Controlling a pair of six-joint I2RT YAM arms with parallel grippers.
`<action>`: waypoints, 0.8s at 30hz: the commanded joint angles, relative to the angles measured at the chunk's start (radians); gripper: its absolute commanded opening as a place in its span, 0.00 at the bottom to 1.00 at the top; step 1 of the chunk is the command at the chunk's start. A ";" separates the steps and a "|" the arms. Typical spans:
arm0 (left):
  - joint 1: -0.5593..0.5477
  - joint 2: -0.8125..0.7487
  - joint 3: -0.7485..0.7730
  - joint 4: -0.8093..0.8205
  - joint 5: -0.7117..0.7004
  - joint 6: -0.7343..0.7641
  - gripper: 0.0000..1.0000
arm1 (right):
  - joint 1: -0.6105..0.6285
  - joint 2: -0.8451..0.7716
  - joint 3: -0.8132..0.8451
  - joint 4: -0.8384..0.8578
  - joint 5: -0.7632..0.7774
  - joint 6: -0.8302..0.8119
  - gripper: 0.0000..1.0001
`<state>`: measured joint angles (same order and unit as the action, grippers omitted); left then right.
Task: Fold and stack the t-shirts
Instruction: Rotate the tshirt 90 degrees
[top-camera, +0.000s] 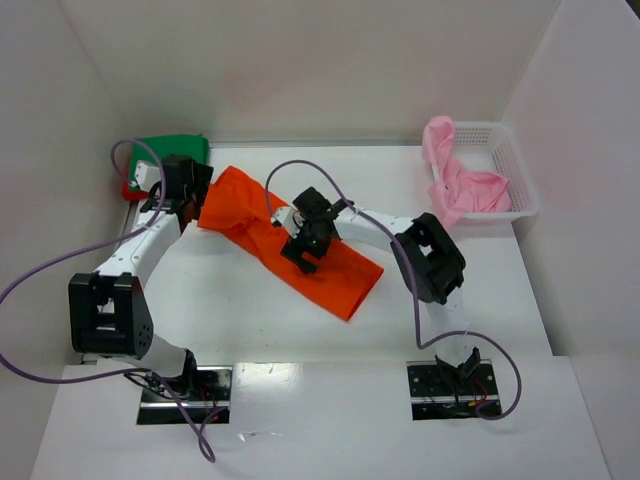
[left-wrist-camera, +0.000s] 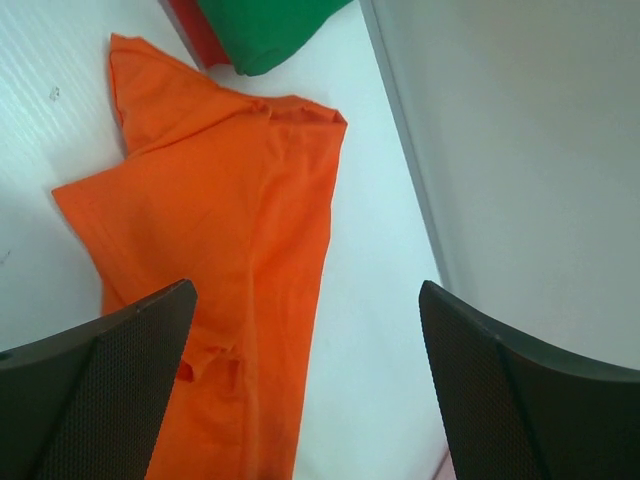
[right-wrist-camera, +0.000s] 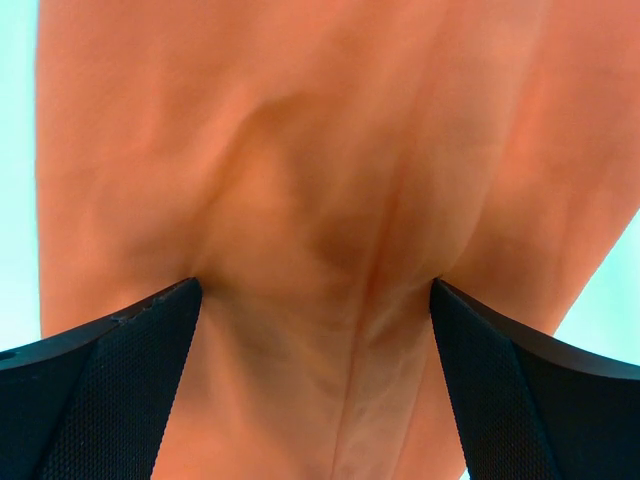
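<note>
Orange shirt (top-camera: 345, 283) lay as a long, partly folded strip slanting across the middle of the table (top-camera: 230, 320). Right hand (top-camera: 305, 248) sat on the strip's middle, fingers spread wide and not pinching; the cloth looked dented between them. Left hand (top-camera: 186, 186) was at the strip's far-left end, also open and holding nothing, the shirt's collar end below it.

Risks, as judged:
- Closing the right hand there could grab both layers, or only the top one, and drag the fold out of line.
- The left hand had only an edge of the shirt under it, so a grab could miss or catch just a corner and skew the fold.
- The green shirt (top-camera: 176, 148) on the red shirt (top-camera: 130, 190) lay just beside the left hand; a wide swing could knock that pile.

Table was smooth, white and a bit glossy, so cloth probably slid easily. White walls (top-camera: 300, 60) boxed it in closely. Pink shirt (top-camera: 468, 188) hung out of the white basket (top-camera: 517, 160) at far right, well apart.
</note>
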<state>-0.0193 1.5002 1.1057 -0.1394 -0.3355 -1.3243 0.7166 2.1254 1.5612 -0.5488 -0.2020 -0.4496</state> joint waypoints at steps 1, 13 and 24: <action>0.007 -0.006 0.003 0.006 0.030 0.137 1.00 | 0.066 -0.132 -0.148 0.038 -0.048 0.170 1.00; 0.041 0.155 0.048 0.007 0.240 0.336 1.00 | 0.262 -0.464 -0.536 0.219 -0.057 0.501 1.00; 0.032 0.336 0.109 0.047 0.288 0.461 1.00 | 0.382 -0.452 -0.609 0.319 -0.037 0.600 1.00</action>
<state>0.0162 1.7958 1.1828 -0.1471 -0.0654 -0.9142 1.0943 1.6817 0.9630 -0.2928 -0.2508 0.1085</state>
